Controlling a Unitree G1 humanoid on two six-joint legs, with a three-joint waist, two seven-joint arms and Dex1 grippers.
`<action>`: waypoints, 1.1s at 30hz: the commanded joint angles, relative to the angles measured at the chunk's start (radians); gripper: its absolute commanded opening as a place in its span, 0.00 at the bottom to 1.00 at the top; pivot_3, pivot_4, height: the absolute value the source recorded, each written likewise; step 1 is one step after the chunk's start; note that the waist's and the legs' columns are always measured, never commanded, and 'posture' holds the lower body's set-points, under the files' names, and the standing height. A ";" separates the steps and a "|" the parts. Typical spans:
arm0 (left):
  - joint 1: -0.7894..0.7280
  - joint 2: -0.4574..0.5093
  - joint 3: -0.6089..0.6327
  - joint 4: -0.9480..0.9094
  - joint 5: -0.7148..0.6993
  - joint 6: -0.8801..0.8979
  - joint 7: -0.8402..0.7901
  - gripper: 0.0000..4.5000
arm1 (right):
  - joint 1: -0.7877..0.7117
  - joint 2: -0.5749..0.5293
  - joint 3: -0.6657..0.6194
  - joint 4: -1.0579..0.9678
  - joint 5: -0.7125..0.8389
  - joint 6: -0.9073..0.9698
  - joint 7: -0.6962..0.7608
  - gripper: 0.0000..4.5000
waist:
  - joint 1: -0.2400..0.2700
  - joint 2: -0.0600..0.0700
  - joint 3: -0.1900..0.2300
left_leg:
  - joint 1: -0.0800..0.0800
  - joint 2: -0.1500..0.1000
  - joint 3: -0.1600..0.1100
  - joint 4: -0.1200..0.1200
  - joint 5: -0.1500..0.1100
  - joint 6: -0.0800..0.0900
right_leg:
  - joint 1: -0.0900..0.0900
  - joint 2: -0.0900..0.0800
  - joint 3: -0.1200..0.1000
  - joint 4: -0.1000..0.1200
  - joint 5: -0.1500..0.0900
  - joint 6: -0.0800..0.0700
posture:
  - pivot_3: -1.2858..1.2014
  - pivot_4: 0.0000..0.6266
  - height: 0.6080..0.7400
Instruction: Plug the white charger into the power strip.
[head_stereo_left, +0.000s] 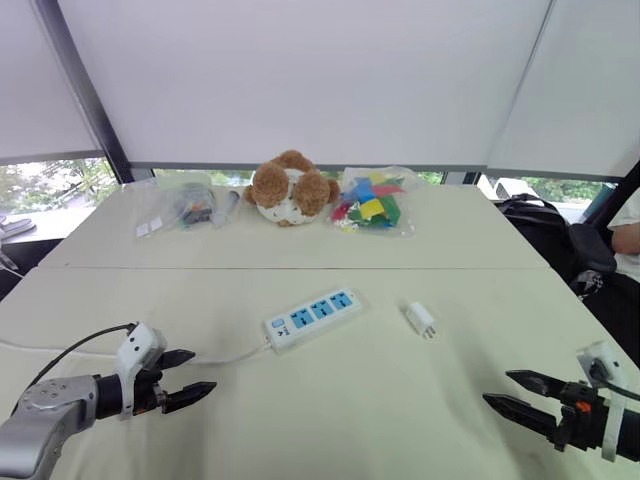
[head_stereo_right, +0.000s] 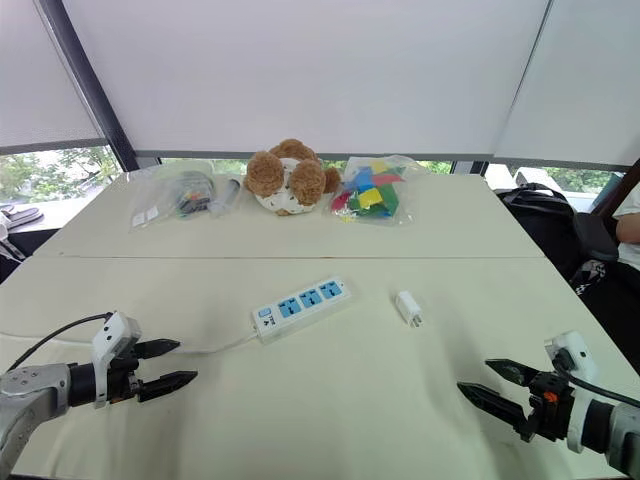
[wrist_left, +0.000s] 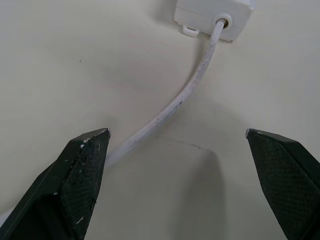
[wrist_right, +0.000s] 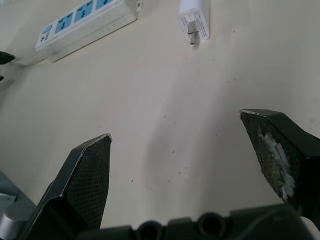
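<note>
The white charger (head_stereo_left: 421, 320) is lying on the surface (head_stereo_left: 330, 410) just beside the power strip (head_stereo_left: 312, 317). Both the left gripper (head_stereo_left: 186, 377) and the right gripper (head_stereo_left: 512, 390) are hovering with jaws released, grasping nothing.

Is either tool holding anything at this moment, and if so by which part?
Nothing is held. The left tool and right tool are both open and empty; the white charger lies loose on the table beside the power strip.

White charger (head_stereo_left: 420, 319) lies unplugged beside the power strip (head_stereo_left: 312, 317).
</note>
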 joint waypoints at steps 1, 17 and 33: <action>-0.021 -0.007 0.025 -0.027 -0.020 -0.007 0.005 0.99 | -0.006 -0.005 -0.017 -0.020 -0.006 -0.008 0.011 1.00 | 0.000 0.000 0.000 | -0.001 0.000 0.000 0.000 0.000 0.000 | -0.001 0.000 0.000 0.000 0.000 0.000 | 0.52 0.24 0.99; -0.120 -0.030 0.011 -0.011 -0.030 0.019 0.026 0.99 | -0.039 0.014 0.016 -0.021 -0.037 -0.005 -0.015 1.00 | -0.001 0.000 0.000 | -0.002 0.000 0.000 0.001 0.000 0.000 | -0.001 0.001 0.000 0.000 0.000 0.000 | 0.52 0.24 0.99; -0.336 -0.069 -0.114 0.200 0.084 -0.234 -0.122 0.99 | -0.151 -0.065 0.021 0.034 -0.052 0.042 0.026 1.00 | 0.000 0.000 0.000 | -0.002 0.000 0.000 0.002 0.000 0.000 | 0.000 0.001 0.000 0.000 0.001 0.001 | 0.52 0.24 0.99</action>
